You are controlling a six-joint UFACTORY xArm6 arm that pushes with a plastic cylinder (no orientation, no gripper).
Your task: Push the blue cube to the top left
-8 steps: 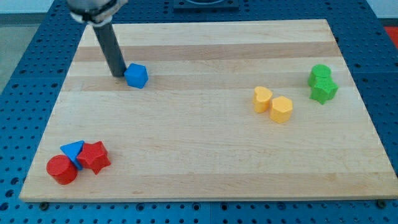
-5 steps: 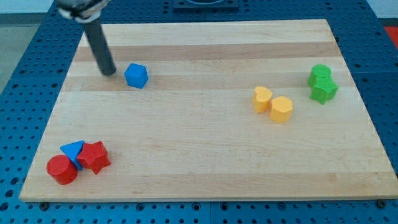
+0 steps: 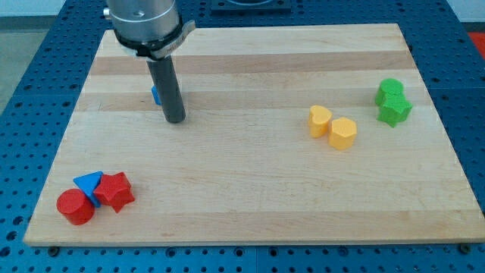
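— What's the table (image 3: 250,174) like?
— Pale wood on a blue pegboard (image 3: 30,91).
— And the arm?
— Upright; my tip (image 3: 176,120) sits just below the blue cube (image 3: 154,94), which it mostly hides, near the top-left corner. No fingers, only a rod.

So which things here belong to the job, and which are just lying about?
Part of the job:
- blue cube, mostly hidden behind the rod
- my tip, just below-right of that cube
- board, its top-left corner as the goal

Just lying about:
- two yellow blocks
- two green blocks
- blue triangle, red cylinder, red star-like block
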